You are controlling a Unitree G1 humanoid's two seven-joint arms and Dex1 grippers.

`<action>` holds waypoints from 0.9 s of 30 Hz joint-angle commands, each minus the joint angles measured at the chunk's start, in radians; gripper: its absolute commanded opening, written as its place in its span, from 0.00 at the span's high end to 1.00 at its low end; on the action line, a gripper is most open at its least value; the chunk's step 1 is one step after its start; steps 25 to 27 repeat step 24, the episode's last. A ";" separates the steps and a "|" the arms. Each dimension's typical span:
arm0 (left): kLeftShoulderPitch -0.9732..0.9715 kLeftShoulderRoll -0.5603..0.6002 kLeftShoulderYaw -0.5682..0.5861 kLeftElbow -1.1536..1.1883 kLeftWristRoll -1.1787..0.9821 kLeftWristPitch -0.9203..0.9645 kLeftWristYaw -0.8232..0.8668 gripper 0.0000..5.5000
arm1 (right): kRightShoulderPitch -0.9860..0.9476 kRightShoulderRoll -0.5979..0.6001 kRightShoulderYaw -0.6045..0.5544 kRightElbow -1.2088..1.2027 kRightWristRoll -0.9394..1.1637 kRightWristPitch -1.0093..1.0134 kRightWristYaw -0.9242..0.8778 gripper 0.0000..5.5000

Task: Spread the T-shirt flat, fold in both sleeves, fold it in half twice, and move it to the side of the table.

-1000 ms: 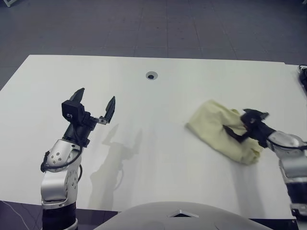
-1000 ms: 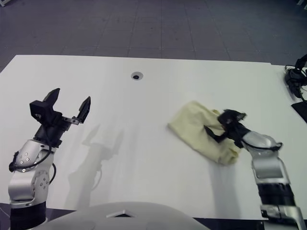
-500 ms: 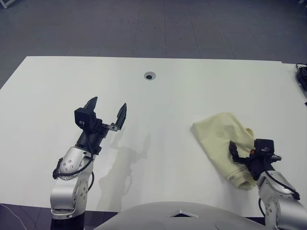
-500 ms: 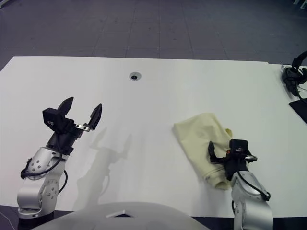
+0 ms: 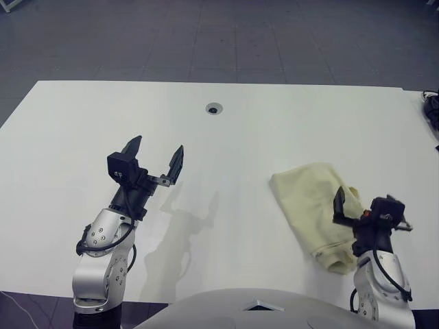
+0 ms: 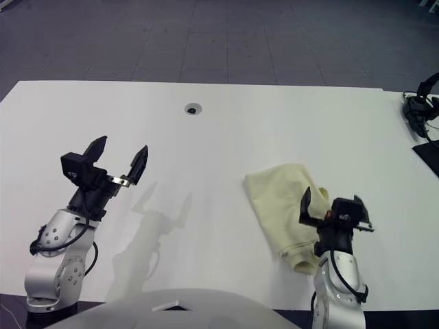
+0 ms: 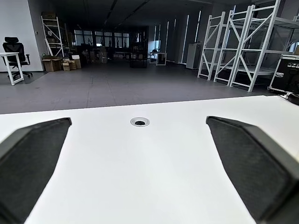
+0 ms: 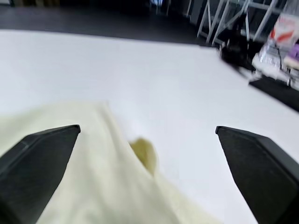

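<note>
A pale yellow T-shirt lies folded into a small bundle on the right side of the white table; it also fills the near part of the right wrist view as the T-shirt. My right gripper is open, raised above the bundle's near right end, with nothing between its fingers. My left gripper is open and held up over the left half of the table, far from the shirt. Its dark fingertips frame bare tabletop in the left wrist view.
A small round cable hole sits near the table's far edge, middle. Dark cables and gear lie at the far right edge. Metal shelving racks stand in the room beyond the table.
My right gripper has drawn back toward the near edge, rising and staying wide open. The shirt slid slightly nearer. The left arm shifted a little right, then held.
</note>
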 commanded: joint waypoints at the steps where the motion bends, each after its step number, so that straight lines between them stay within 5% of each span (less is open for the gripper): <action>1: -0.016 -0.010 -0.003 0.013 -0.004 -0.002 0.004 0.02 | -0.065 -0.045 0.028 -0.079 -0.023 -0.062 0.028 0.02; 8: -0.024 -0.023 -0.015 0.038 0.009 -0.011 0.001 0.02 | -0.248 -0.308 0.053 0.127 0.065 0.233 0.280 0.02; 14: -0.023 -0.022 -0.028 0.066 0.021 -0.028 -0.014 0.02 | -0.402 -0.595 0.118 0.308 -0.009 0.210 0.494 0.02; 19: -0.018 -0.012 -0.037 0.069 0.022 -0.031 -0.031 0.02 | -0.445 -0.771 0.292 0.495 -0.192 0.055 0.596 0.02; 27: -0.029 -0.008 -0.031 0.076 0.021 -0.030 -0.036 0.02 | -0.469 -0.831 0.396 0.613 -0.315 -0.066 0.624 0.02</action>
